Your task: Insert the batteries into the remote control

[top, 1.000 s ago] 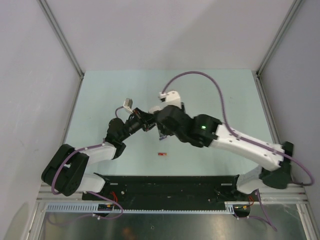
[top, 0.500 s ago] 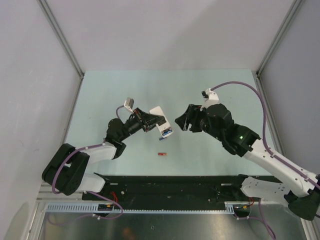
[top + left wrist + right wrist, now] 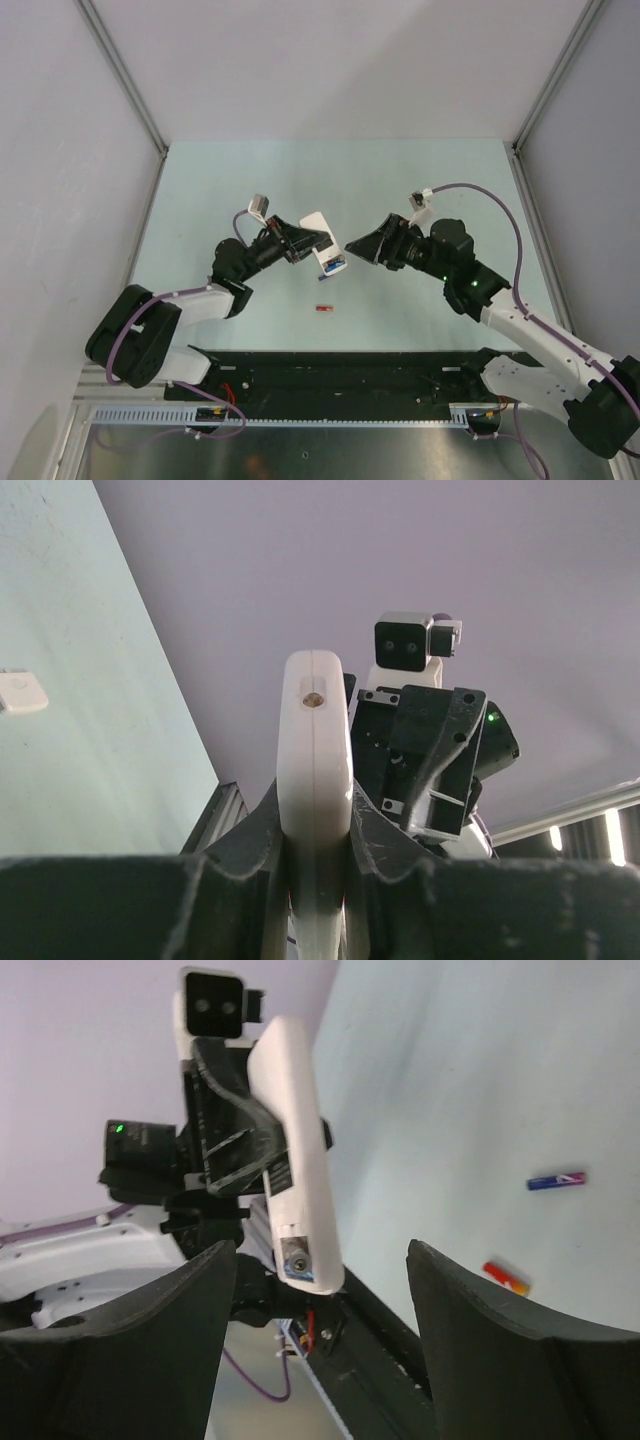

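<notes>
I report the left claw (image 3: 316, 825) first. Its two fingers are clamped on the remote (image 3: 313, 730), one pressing each flat side. The white bar runs straight out past the fingertips, seen edge-on with its seam toward me. Farther out on that claw's left side, a small white piece (image 3: 20, 692) lies flat on the pale green surface (image 3: 90, 730), well apart from the claw. Beyond the remote, the right arm's wrist camera (image 3: 405, 645) faces back at me.

The right claw (image 3: 320, 1245) has its fingers wide apart with nothing between them. Just ahead of the gap, the remote hangs in the left claw's grip, held about mid-length, with its free end pointing down toward this claw. That end shows a blue patch and a small metal contact; I cannot tell whether a battery sits there. From above, the right claw's tips are near that free end, but I cannot confirm contact.

Beyond the right claw's right finger, two cells lie loose on the surface. A red battery (image 3: 507, 1277) is nearer and a dark blue battery (image 3: 556, 1181) is farther out. They are apart from each other and from the remote.
</notes>
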You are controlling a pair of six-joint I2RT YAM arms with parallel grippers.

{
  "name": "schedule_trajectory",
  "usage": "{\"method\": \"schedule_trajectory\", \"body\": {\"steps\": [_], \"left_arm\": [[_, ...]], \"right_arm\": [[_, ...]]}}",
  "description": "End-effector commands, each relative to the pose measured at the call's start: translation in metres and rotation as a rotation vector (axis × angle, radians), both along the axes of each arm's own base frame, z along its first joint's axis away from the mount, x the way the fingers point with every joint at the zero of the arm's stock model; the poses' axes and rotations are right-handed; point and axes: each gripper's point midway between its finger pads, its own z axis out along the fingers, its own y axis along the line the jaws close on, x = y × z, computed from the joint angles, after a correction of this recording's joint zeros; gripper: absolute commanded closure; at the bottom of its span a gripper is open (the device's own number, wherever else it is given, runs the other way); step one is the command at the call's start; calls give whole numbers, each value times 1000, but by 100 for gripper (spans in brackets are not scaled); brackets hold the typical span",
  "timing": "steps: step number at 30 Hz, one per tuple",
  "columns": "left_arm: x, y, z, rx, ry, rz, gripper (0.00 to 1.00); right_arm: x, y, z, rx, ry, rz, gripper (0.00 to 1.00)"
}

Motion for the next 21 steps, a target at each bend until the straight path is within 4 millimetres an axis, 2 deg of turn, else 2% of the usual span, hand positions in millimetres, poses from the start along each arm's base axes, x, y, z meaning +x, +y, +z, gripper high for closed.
{"method": "schedule_trajectory", "body": {"steps": [1, 6, 21], "left_arm": [[-6, -3, 29, -62, -80, -32, 100], [-7, -3, 31, -69, -82, -35, 100], [-10, -2, 42, -88, -105, -34, 100]], "right_arm": [[-14, 15, 43, 200, -76, 111, 26], [-16, 24, 36, 212, -47, 157, 26], [-18, 33, 11, 169, 0, 189, 36]]}}
